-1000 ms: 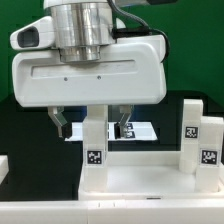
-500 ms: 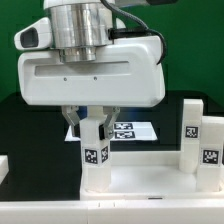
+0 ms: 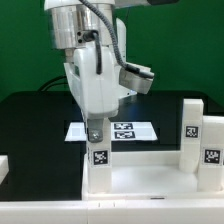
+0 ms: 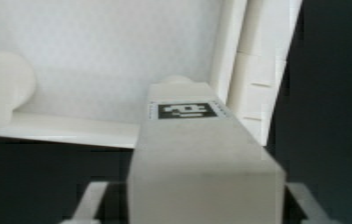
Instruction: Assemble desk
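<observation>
The white desk tabletop (image 3: 150, 178) lies at the front of the black table. A white square leg (image 3: 97, 152) with a black-and-white tag stands upright at its corner on the exterior view's left. My gripper (image 3: 95, 130) comes down from above and is shut on the top of this leg. It is seen edge-on. In the wrist view the leg (image 4: 199, 150) fills the middle, with my fingers (image 4: 95, 200) against its two sides, over the tabletop (image 4: 102, 95). Two more tagged legs (image 3: 191, 127) (image 3: 209, 152) stand at the tabletop's right end.
The marker board (image 3: 122, 130) lies flat on the black table just behind the held leg. A white part (image 3: 4, 165) shows at the left edge of the exterior view. A green wall stands behind the table.
The fingers closed on the leg, then the hand turned about a sixth of a turn around the upright leg, going from broadside to edge-on. The leg stays at the same corner.
</observation>
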Robot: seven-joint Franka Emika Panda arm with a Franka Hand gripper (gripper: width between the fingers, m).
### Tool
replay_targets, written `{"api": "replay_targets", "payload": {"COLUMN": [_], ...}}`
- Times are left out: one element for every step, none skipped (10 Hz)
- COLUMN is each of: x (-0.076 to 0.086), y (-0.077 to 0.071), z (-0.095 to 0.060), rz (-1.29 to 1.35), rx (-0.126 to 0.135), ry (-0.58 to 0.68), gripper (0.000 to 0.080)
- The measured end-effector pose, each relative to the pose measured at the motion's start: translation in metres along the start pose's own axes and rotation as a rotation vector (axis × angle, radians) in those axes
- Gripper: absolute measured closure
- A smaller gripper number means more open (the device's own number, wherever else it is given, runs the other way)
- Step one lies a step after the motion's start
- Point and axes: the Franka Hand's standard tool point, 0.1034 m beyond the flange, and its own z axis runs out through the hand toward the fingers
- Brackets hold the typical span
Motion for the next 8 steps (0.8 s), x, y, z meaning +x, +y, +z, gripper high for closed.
{"api": "replay_targets", "payload": {"x": [-0.0004,-0.0003,-0.0003,-0.0007,-0.0015,-0.0013,-0.0015,-0.0025], "y": [-0.0001,0.0,0.0,-0.0001,-0.0003,-0.001,-0.0007,-0.0008], "z": [0.0001,0.0002,0.0003,0.0004,0.001,0.001,0.0016,0.0012], "rz": [0.028,0.124,0.189,0.294,0.606,0.67,0.646,0.575], "rx": [0.0,0.001,0.001,0.005,0.026,0.039,0.038,0.03], "ry": [0.0,0.0,-0.001,-0.008,-0.047,-0.049,-0.047,-0.044], "gripper": [0.0514,0.0514,0.0514,0.0514,0.0514,0.0514,0.0434,0.0434]}}
